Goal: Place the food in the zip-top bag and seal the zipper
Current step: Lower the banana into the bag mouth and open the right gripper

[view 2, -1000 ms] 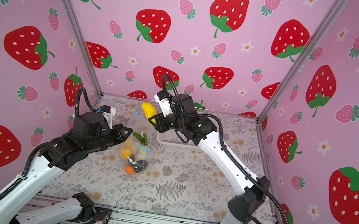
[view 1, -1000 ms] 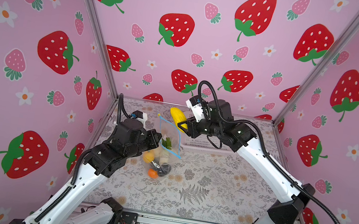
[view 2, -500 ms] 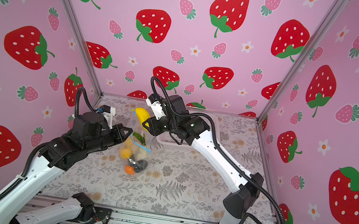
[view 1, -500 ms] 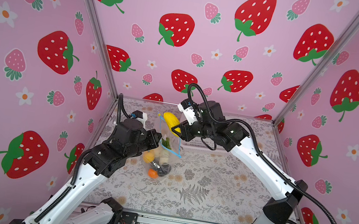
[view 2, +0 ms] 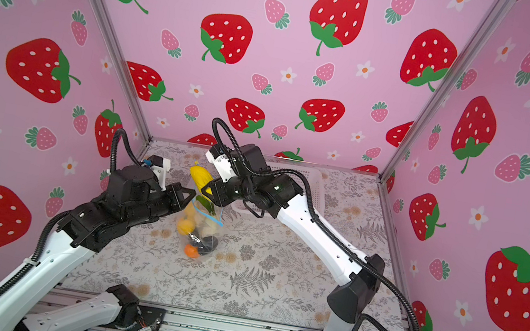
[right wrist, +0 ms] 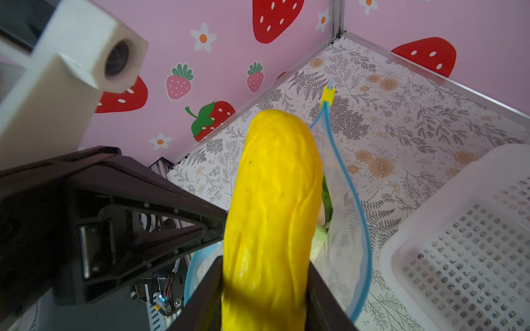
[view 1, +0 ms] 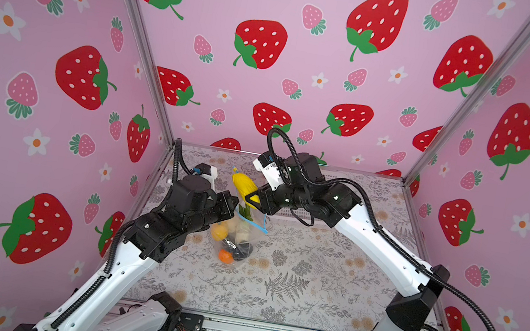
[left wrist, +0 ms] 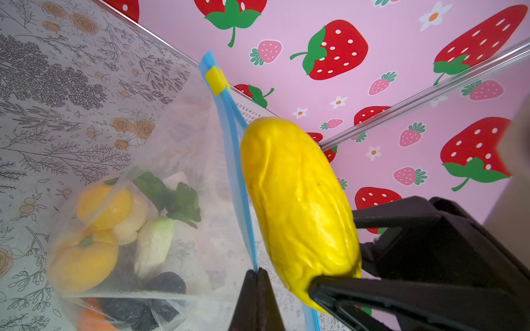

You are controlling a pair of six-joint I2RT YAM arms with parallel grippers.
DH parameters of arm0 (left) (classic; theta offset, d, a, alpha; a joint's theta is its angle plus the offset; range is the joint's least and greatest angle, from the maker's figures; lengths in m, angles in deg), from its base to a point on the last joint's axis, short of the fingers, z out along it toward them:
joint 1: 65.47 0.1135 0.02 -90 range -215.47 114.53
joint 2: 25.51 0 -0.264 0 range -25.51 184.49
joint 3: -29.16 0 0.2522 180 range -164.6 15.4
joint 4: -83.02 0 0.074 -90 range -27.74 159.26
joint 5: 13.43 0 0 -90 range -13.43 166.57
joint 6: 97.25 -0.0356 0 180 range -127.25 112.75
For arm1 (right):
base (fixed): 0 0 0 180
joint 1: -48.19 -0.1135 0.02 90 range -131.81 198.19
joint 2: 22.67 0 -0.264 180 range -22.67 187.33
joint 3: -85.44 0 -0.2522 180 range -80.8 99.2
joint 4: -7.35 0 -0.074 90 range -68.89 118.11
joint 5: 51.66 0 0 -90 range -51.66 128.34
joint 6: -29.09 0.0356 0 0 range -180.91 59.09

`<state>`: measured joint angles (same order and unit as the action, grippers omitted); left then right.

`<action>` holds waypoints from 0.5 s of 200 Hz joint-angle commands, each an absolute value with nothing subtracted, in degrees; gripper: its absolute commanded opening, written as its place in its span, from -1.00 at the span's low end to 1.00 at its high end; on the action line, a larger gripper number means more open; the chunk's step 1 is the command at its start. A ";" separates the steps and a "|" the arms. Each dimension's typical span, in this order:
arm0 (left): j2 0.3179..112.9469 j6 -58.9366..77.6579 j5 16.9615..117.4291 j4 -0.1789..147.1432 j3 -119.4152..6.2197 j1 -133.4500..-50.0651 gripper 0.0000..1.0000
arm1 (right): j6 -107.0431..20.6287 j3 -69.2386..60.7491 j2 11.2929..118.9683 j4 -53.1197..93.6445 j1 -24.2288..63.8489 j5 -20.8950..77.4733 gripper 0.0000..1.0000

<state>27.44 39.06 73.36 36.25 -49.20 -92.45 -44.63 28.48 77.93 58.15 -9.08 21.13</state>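
Observation:
My left gripper [left wrist: 258, 270] is shut on the light-blue zipper [left wrist: 235, 160] and holds the clear zip-top bag [view 1: 239, 231] up off the table. The mouth gapes as a blue loop [right wrist: 348, 183], and the yellow tab [left wrist: 215, 78] sits at its far end. Food lies inside the bag: yellow-orange pieces [left wrist: 86, 252], a cream piece [left wrist: 155, 243], dark pieces [left wrist: 166, 283] and green leaves [left wrist: 172, 195]. My right gripper [right wrist: 265, 275] is shut on a long yellow food piece [view 1: 244, 185] right beside the zipper, above the mouth. In both top views the two grippers nearly meet.
A white perforated basket [view 2: 312, 178] stands at the back behind the right arm and close beside the bag [right wrist: 459, 243]. The floral table surface [view 1: 290, 287] spreads in front of the bag. Pink strawberry walls enclose three sides.
My right gripper has carried the yellow piece leftward to the bag's mouth. The left gripper and the bag have stayed where they were.

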 commanded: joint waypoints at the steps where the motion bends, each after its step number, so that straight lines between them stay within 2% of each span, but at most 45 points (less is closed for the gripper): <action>1: 27.12 38.63 73.84 37.10 -49.95 -92.27 -1.00 | -44.21 27.89 78.79 59.24 -9.29 20.56 -0.16; 100: 26.74 38.02 74.54 36.17 -50.60 -92.27 -1.00 | -45.24 29.22 80.44 61.27 -8.72 24.09 -0.15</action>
